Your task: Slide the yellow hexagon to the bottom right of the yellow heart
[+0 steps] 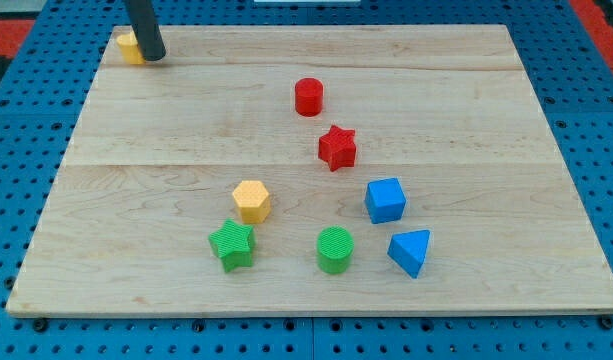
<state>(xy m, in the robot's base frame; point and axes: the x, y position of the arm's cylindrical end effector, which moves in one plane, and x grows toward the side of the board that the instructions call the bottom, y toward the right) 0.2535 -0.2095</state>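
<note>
My tip (153,57) sits at the board's far left corner, touching a partly hidden yellow block (129,46), shape unclear; just a bare rod, holding nothing. Yellow hexagon (251,200) lies well apart, near centre, just beyond the green star (232,245), left of the blue cube (385,200).

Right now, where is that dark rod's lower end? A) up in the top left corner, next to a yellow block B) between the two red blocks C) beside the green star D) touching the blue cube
A: my tip sits at the board's top left corner, right against the yellow block, far from the yellow hexagon.
</note>
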